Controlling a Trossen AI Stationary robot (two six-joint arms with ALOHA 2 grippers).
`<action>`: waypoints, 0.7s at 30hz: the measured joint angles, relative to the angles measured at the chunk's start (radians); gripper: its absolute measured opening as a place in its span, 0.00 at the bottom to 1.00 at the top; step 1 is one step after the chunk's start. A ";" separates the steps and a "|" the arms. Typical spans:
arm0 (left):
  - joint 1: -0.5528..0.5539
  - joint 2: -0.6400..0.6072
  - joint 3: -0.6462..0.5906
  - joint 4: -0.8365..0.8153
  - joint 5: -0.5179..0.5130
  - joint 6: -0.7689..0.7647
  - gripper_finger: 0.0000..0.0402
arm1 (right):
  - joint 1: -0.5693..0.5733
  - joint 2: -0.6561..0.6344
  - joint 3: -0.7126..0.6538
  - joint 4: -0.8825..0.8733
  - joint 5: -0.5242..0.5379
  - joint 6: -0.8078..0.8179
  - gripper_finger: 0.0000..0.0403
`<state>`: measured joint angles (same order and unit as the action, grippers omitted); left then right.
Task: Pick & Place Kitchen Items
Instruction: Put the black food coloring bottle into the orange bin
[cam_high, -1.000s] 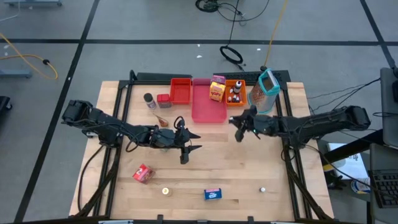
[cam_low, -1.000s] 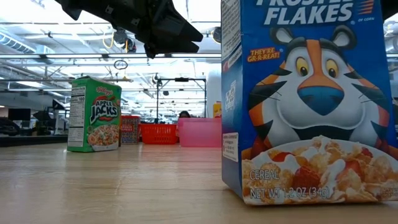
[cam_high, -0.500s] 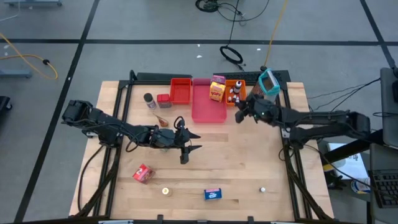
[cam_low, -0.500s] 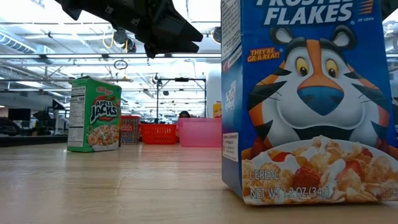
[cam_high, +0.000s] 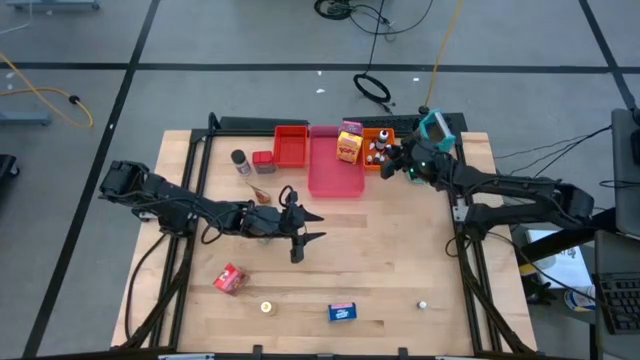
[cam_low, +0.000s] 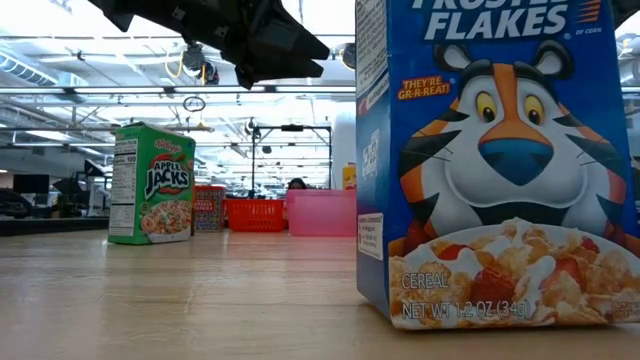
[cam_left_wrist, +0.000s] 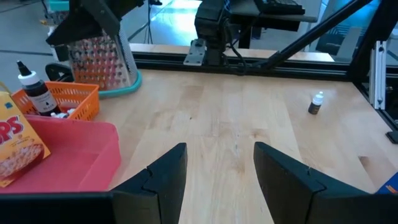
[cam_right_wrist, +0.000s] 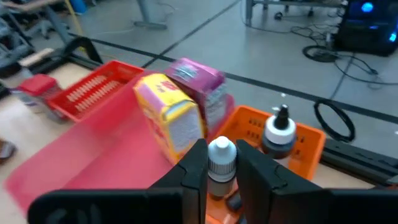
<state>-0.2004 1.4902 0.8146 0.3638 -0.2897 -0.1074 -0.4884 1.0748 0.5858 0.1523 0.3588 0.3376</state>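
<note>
My right gripper (cam_right_wrist: 221, 180) is shut on a small white-capped bottle (cam_right_wrist: 221, 154), at the near edge of the orange tray (cam_high: 378, 152) at the table's far side. Inside that tray stands a dark-capped bottle (cam_right_wrist: 278, 134). A yellow box (cam_right_wrist: 171, 121) and a pink pouch (cam_right_wrist: 202, 84) sit in the pink tray (cam_high: 335, 172). My left gripper (cam_high: 306, 230) hovers open over the table's middle with nothing between its fingers (cam_left_wrist: 163, 177). A blue box (cam_high: 342, 312), a red pouch (cam_high: 229, 278) and another small bottle (cam_high: 422, 304) rest near the front edge. My right gripper pinches the small bottle's body just under its white cap (cam_right_wrist: 221, 175) between its two fingers. The fingers come nearly level from the table's right side. The bottle stands upright with its cap above the fingers; they hide its lower part.
A red tray (cam_high: 291, 146), a dark-capped shaker (cam_high: 239, 160) and a red box (cam_high: 263, 160) stand at the far left. A metal grater (cam_left_wrist: 99, 59) stands to the right of the orange tray. Bare wood lies between the arms. In the low view a green cereal box (cam_low: 152, 183) stands upright.
My right gripper has swung toward the table's far edge, from the open wood beside the pink tray up to the orange tray, turning as it went and staying shut on the bottle.
</note>
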 joint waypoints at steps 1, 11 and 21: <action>0.003 0.000 0.000 0.002 0.000 0.000 0.46 | -0.009 0.011 0.002 -0.002 0.000 -0.004 0.12; 0.024 0.000 0.000 0.001 0.000 0.000 0.46 | -0.042 0.133 0.064 0.013 -0.048 -0.018 0.14; 0.024 0.000 0.000 0.000 0.001 -0.001 0.46 | -0.074 0.276 0.174 0.015 -0.022 -0.085 0.14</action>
<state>-0.1768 1.4902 0.8146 0.3641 -0.2890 -0.1081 -0.5619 1.3509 0.7598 0.1673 0.3371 0.2528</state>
